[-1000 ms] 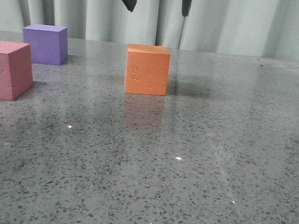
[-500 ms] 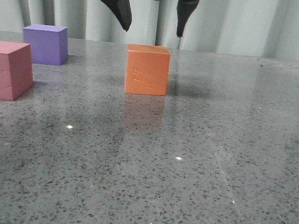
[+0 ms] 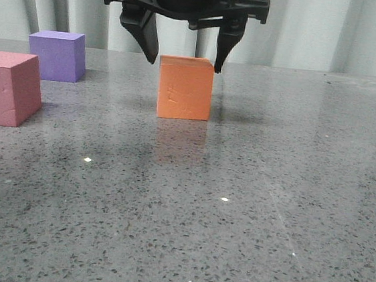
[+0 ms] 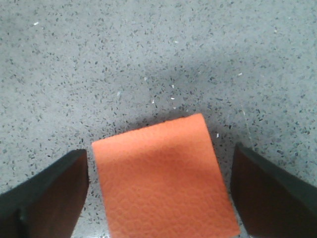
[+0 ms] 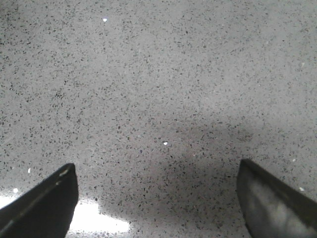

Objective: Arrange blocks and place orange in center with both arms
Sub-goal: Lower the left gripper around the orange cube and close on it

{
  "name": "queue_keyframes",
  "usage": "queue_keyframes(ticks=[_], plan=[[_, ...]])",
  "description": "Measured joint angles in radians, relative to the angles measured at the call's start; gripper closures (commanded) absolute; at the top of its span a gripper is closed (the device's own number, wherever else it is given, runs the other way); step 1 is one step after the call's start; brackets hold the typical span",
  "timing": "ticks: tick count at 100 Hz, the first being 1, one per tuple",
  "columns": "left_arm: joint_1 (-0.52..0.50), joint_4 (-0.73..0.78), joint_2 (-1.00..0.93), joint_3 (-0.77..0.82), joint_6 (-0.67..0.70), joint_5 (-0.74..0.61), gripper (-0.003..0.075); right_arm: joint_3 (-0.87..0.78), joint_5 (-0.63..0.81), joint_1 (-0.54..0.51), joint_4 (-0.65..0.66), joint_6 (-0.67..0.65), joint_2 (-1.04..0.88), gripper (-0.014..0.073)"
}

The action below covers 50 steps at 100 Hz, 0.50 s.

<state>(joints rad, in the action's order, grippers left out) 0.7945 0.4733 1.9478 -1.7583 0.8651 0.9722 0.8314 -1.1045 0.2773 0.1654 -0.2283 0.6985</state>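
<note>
A speckled grey worktop (image 3: 248,208) spreads beneath the left tool (image 3: 181,63), whose broad black frame hangs directly above the orange cube (image 3: 185,87), fingers spread wide and tips level with the cube's top edges, one to each side. The straddling stance suggests a descent meant to close on two opposite faces; nothing is gripped yet, and whether either tip touches foam cannot be told from the front. Off to the tool's left, near the edge of the front view, sits the pinkish-red cube (image 3: 6,88), the largest block in frame, with the purple cube (image 3: 58,55) just behind it and farther back, both well apart from the tool. The left wrist camera looks down on the orange cube (image 4: 163,179) lying between the two dark fingers (image 4: 47,196), slightly turned against them, a narrow strip of worktop showing on either side. The right tool (image 5: 157,210) is likewise spread apart, holding nothing, over bare worktop (image 5: 158,74), seemingly waiting for its own block.
</note>
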Motion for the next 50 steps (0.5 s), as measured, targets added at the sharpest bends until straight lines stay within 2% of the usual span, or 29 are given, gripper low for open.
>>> queue_keyframes(ticks=[40,50], plan=[[0.0,0.0,0.047,-0.002,0.037,0.005,0.0164,0.0,0.0,0.0,0.0,0.0,0.0,-0.0041],[0.0,0.0,0.059,-0.002,0.045,0.007,0.0188,0.0,0.0,0.0,0.0,0.0,0.0,-0.0041]])
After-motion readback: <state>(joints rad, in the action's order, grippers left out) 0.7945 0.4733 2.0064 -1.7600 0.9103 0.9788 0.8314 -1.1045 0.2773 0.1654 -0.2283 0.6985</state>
